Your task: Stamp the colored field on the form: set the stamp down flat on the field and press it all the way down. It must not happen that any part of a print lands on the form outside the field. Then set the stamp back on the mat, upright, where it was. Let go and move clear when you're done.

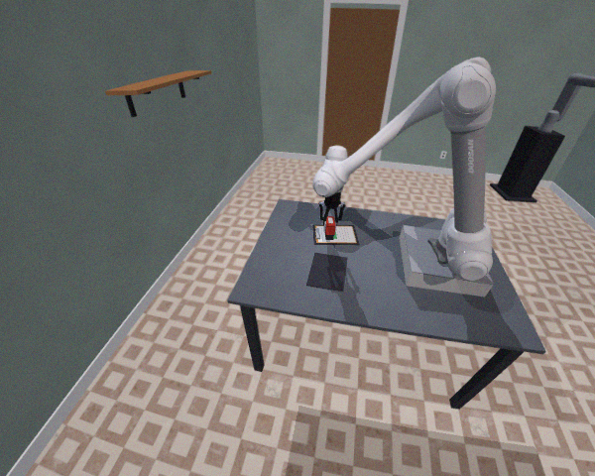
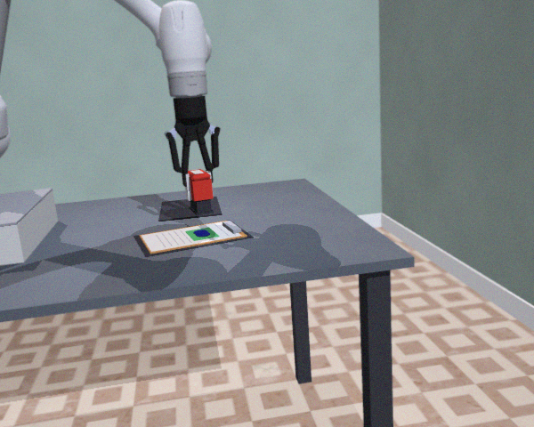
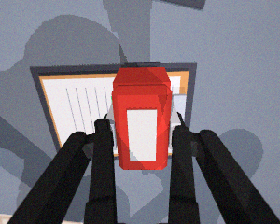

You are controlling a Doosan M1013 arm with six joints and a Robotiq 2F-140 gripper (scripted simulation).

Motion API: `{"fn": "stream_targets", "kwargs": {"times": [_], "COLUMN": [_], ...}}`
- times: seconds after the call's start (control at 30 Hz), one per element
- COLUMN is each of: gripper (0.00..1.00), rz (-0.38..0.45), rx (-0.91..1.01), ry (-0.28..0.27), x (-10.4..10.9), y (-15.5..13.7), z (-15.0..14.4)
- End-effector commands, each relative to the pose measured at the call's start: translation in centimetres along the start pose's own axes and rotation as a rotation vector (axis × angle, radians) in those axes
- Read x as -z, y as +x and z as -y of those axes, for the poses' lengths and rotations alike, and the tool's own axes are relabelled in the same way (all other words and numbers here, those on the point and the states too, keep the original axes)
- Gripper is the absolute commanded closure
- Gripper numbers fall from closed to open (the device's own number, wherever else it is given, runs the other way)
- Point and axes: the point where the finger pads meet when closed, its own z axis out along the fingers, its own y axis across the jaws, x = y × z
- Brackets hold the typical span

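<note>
My gripper (image 2: pixel 198 181) is shut on the red stamp (image 2: pixel 199 184), which has a white label on top and a black base. It holds the stamp upright, a little above the table. In the top view the stamp (image 1: pixel 330 226) hangs over the form (image 1: pixel 335 234). The form (image 2: pixel 192 237) is a lined sheet on an orange clipboard; its green field (image 2: pixel 203 233) shows a dark blue mark. The dark mat (image 2: pixel 190 209) lies beyond the form, and it shows bare in the top view (image 1: pixel 327 270). In the wrist view the stamp (image 3: pixel 141 122) covers the middle of the form (image 3: pixel 79 105).
The arm's grey base block (image 1: pixel 441 261) stands on the table to one side of the form and mat. The table edge (image 2: pixel 303 276) runs close to the form. A black stand (image 1: pixel 529 159) is on the floor and a wooden shelf (image 1: pixel 157 84) on the wall.
</note>
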Motion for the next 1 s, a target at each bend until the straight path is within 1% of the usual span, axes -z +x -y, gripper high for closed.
{"fn": "stream_targets", "kwargs": {"times": [0.0,0.3,0.37,0.4,0.53,0.67,0.73,0.97], "gripper": [0.82,0.82,0.82,0.82,0.82,0.82,0.82,0.82], "rz": [0.004,0.004,0.004,0.004,0.004,0.004,0.004,0.004], "rx": [-0.028,-0.043,-0.043,-0.043,-0.043,-0.043,-0.043,-0.043], "ry": [0.001,0.001,0.001,0.001,0.001,0.001,0.001,0.001], "x": [0.0,-0.1,-0.1,-0.1,-0.1,-0.1,-0.1,-0.1], "y": [6.9,19.4,19.4,22.7,22.9,25.0,25.6,25.6], "z": [-1.1,-1.6,-1.6,-1.9,-1.9,-2.4,-2.5,-2.5]}}
